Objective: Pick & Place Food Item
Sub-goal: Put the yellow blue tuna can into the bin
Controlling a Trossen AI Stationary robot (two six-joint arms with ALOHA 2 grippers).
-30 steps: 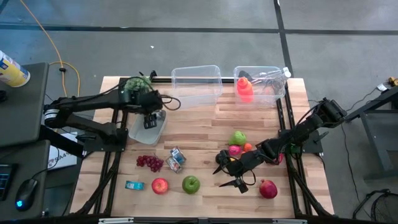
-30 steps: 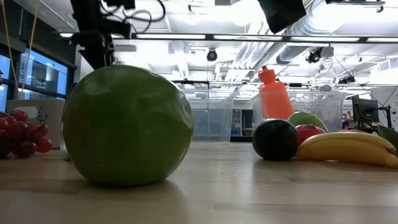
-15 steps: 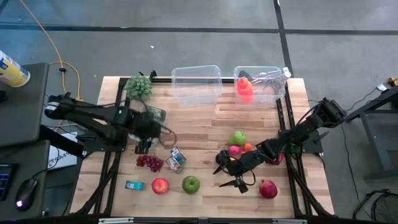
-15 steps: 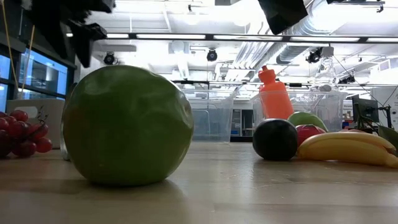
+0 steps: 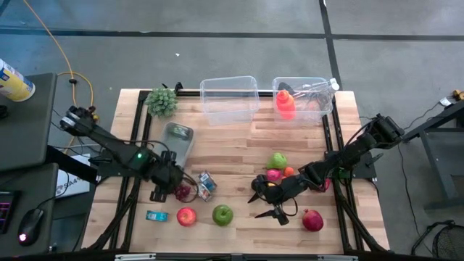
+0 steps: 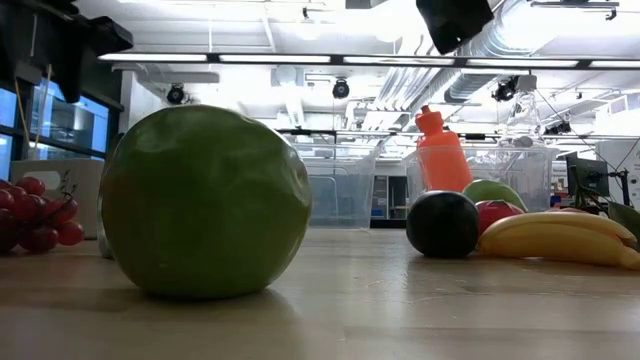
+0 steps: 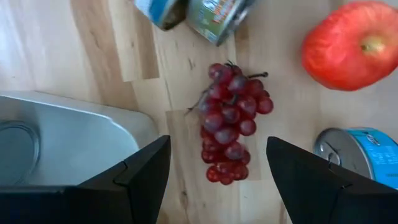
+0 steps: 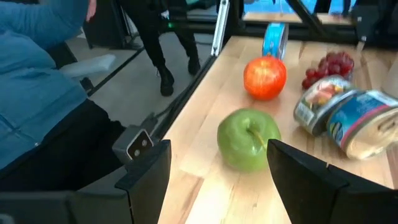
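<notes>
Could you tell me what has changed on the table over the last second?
The left end effector swung from the far-left tray toward the near side, now open over the grapes, leaving the broccoli at the far-left corner. The right end effector and other fruit stayed put.

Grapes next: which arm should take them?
Left, likely. The left gripper hangs open right over the grapes, which sit centred between its fingers. The right gripper is farther off, near the banana.

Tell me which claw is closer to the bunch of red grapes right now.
Left. The left claw hovers open directly above the grapes, while the right claw sits farther off across the table, beside the banana.
</notes>
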